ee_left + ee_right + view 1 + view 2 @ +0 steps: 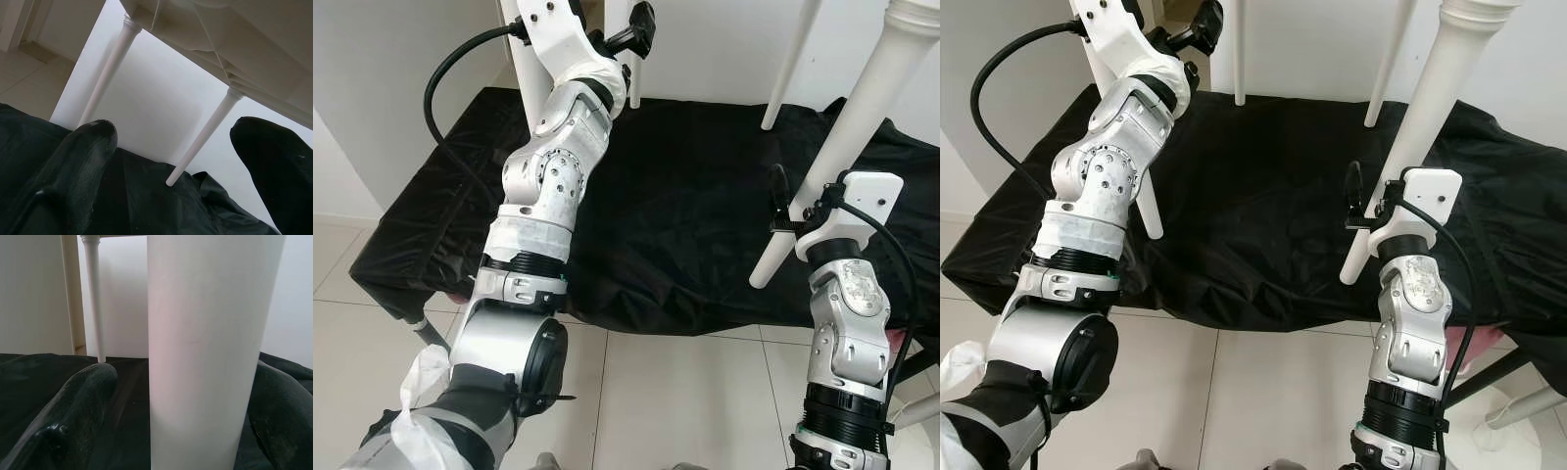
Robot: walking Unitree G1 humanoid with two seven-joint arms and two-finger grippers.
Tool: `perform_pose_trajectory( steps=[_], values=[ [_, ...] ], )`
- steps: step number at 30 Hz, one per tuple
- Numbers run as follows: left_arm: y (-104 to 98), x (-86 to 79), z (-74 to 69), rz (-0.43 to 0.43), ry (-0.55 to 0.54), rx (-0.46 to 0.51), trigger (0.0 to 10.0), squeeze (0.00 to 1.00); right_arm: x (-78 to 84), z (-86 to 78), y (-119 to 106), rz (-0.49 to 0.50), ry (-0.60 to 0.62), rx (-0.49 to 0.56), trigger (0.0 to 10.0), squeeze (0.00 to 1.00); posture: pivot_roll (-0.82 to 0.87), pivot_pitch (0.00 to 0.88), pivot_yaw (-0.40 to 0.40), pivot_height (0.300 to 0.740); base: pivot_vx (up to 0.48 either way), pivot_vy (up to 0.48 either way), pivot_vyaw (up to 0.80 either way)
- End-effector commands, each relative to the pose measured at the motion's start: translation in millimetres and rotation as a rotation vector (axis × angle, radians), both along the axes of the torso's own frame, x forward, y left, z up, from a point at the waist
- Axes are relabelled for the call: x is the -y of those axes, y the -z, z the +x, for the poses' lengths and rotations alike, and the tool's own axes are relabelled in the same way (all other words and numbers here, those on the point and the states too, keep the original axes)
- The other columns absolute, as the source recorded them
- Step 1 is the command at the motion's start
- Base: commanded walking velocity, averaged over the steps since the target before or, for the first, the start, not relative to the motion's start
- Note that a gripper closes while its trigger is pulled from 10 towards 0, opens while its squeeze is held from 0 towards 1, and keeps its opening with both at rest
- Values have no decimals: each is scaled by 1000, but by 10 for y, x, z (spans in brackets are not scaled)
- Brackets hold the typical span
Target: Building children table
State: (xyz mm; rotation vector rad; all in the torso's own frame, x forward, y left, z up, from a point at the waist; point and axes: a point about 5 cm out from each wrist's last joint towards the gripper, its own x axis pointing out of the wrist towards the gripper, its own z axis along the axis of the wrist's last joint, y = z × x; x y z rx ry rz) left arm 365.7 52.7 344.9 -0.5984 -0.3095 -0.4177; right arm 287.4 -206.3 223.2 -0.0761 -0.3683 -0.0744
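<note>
The table stands on the black cloth [685, 196]. The right gripper [195, 396] straddles the near leg [842, 147], fingers [78, 406] apart, not visibly clamped. The left gripper [171, 161], raised near the far legs, is open and empty. The painted leg looks stiff, light and slick; a low grip likely gives most leverage. No containers are visible.

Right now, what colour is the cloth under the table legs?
Black cloth, clearest in the right eye view.
</note>
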Motion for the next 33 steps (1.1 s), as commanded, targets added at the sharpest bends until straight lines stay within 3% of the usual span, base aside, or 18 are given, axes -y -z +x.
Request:
perform_pose_trajectory(
  steps=[1, 8, 9, 10, 13, 33],
  values=[
    [-75, 95, -82, 40, 169, 141, 10000, 78, -12, 3, -44, -4, -8, 20, 10000, 184, -90, 48, 6, 740, 0, 0, 0],
    [-75, 95, -82, 40, 169, 141, 10000, 78, -12, 3, -44, -4, -8, 20, 10000, 184, -90, 48, 6, 740, 0, 0, 0],
    [79, 23, -179, 137, 177, 161, 10000, 0, -9, -73, 39, 53, 2, 21, 10000, 0, -61, 0, 0, 740, 0, 0, 0],
    [206, -14, -262, 213, 187, 167, 10000, 0, -8, -132, 97, 97, 9, 22, 10000, 0, -61, 0, 0, 740, 0, 0, 0],
    [341, -38, -357, 289, 204, 169, 10000, 0, -8, -192, 152, 139, 17, 24, 10000, 0, -61, 0, 0, 740, 0, 0, 0],
    [542, -157, -495, 366, 225, 151, 10000, 0, -38, -294, 195, 156, 30, 16, 10000, 0, -56, 0, 0, 740, 0, 0, 0]
  ],
)
